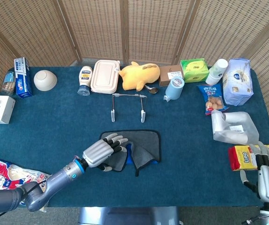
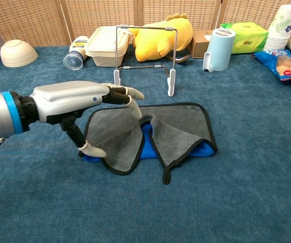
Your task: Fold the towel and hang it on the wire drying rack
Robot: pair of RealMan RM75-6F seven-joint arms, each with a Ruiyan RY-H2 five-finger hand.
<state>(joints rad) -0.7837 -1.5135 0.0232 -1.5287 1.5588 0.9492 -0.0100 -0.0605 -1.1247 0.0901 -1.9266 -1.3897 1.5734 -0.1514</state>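
1. Your landmark is the blue table (image 1: pixel 55 117), and the towel (image 1: pixel 141 145) lies on it near the front edge, about midway across. The towel is grey with a dark border and a blue face showing at the folds; it is bunched, with two flaps lapped toward each other.
2. Your left hand (image 1: pixel 101 149) sits at the towel's left end. Its fingers (image 2: pixel 128 93) are apart and stretched out flat above the left flap, and the thumb (image 2: pixel 92 150) points down at the towel's left edge. It grips nothing.
3. Your right hand (image 1: pixel 268 176) is off at the table's front right corner, well apart from the towel, fingers loosely parted and holding nothing.
4. The wire drying rack (image 1: pixel 127 105) stands upright on the table just behind the towel, bare.
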